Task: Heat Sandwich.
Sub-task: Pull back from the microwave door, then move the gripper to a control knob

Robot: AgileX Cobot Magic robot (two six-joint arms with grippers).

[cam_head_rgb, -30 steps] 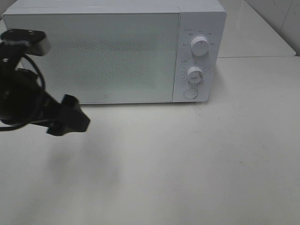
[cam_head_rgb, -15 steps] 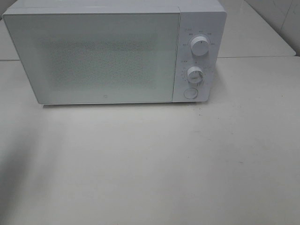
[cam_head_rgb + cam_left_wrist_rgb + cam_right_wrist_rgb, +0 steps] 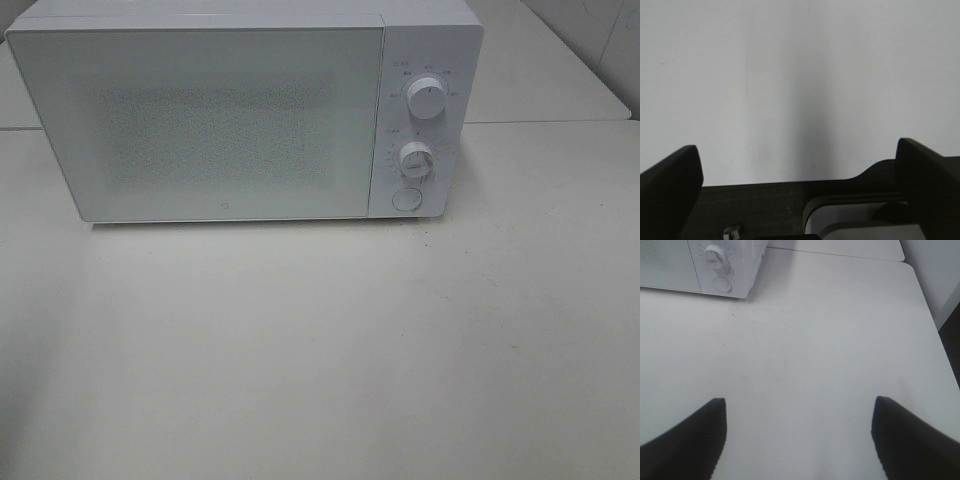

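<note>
White microwave (image 3: 240,110) standing on the bench (image 3: 350,350), its door (image 3: 200,125) closed across the whole front, with an upper knob (image 3: 427,98), a lower knob (image 3: 415,159) and a round button (image 3: 405,198) on the panel beside it. The sandwich shows in no view. Left fingers (image 3: 670,190) spread wide and empty over a plain white surface; right fingers (image 3: 685,445) spread and empty above the bench, well apart from the microwave's control corner.

A white table (image 3: 350,350) fills the lower and middle frame of the high view, its matte top bare apart from faint specks. A white microwave (image 3: 230,120) stands on it at the upper left and centre, door closed, with two knobs (image 3: 427,98) and a round button (image 3: 405,199) on its right panel. A seam (image 3: 550,122) runs across the tabletop at the upper right.
</note>
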